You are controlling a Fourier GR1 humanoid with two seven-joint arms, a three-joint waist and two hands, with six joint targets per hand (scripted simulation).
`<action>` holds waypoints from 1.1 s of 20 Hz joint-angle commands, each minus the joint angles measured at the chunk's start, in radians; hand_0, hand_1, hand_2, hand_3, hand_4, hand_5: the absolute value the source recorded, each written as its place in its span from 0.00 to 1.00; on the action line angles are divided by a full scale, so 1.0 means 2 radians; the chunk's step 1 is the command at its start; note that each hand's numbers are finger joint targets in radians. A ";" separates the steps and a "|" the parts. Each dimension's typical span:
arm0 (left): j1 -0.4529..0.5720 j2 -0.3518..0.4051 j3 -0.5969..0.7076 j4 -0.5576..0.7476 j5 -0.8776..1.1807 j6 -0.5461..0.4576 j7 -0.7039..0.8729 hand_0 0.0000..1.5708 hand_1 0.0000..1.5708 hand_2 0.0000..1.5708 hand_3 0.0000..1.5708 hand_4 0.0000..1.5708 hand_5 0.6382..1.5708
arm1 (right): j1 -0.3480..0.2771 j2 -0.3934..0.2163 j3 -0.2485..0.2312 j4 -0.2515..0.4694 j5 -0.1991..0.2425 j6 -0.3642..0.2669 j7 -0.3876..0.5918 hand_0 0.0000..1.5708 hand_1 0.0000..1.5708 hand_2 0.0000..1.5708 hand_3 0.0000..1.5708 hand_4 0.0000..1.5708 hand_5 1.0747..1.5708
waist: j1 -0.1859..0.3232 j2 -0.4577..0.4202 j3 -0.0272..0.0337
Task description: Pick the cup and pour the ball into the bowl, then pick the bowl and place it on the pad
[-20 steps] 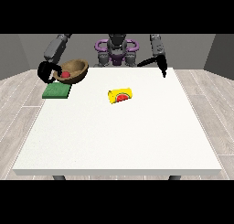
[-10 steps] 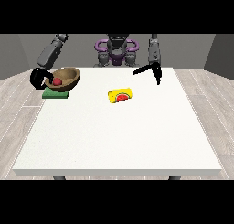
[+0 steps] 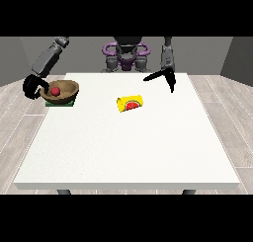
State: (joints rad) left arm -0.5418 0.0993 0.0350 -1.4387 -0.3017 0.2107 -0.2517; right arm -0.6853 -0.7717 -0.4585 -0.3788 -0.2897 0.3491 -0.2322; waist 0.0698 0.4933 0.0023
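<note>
Hand at the view's left (image 3: 32, 86): black, curled at the bowl's 9 o'clock rim; whether the fingers grip the rim or only arc beside it cannot be told. Hand at the view's right (image 3: 167, 76): raised over the table's far edge, thumb and fingers spread apart, holding nothing

Table (image 3: 128, 152): large, white, flat; most of its top lies bare toward 6 o'clock, giving wide room for any sweep of the arms. Its left edge runs just beside the pad, so a slip toward 9 o'clock could carry a thing off the top

Bowl (image 3: 63, 91): brown, wooden in look, wide-mouthed, at the table's 10 o'clock corner, sitting on the pad and upright or nearly so. Judged stiff and fairly light, smooth-walled and likely slippery; the rim is the natural place to pinch, as the hand at the view's left is placed

Pad (image 3: 70, 103): green, flat, mostly hidden under the bowl, one strip showing at its 5 o'clock side. Judged thin and steady underfoot

Cup (image 3: 130, 102): yellow, lying on its side near the table's middle, at 3 o'clock from the bowl and well apart from it, reddish print on its side turned toward the camera. Judged light and rigid; on its side it may roll

Ball (image 3: 56, 91): red, small, resting inside the bowl. Judged free to roll, so a tilted bowl could spill it

Task state, as judged: pour done, bowl on the pad
</note>
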 commanded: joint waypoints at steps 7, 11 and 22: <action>0.049 -0.009 -0.018 -0.059 -0.004 -0.004 0.030 0.00 0.00 0.00 0.00 0.00 0.99 | -0.014 -0.025 -0.023 0.046 -0.023 0.032 0.037 1.00 1.00 1.00 0.00 0.50 1.00 | -0.006 -0.025 -0.0006; 0.031 0.011 0.013 -0.031 0.030 -0.031 0.028 0.00 0.00 0.00 0.00 0.00 0.99 | 0.003 0.001 -0.005 0.037 -0.011 0.019 0.032 1.00 1.00 1.00 0.31 0.47 1.00 | -0.008 -0.045 -0.0011; 0.043 0.006 -0.003 -0.087 0.016 -0.024 0.038 0.00 0.00 0.00 0.00 0.00 0.99 | 0.003 -0.041 0.007 0.055 0.017 -0.011 0.041 1.00 1.00 1.00 1.00 0.37 0.93 | -0.002 0.000 -0.0005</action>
State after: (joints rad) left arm -0.4652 0.0979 0.0143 -1.5958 -0.2783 0.1661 -0.1592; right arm -0.6805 -0.8072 -0.4223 -0.3001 -0.2480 0.3637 -0.1835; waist 0.0659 0.4593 0.0012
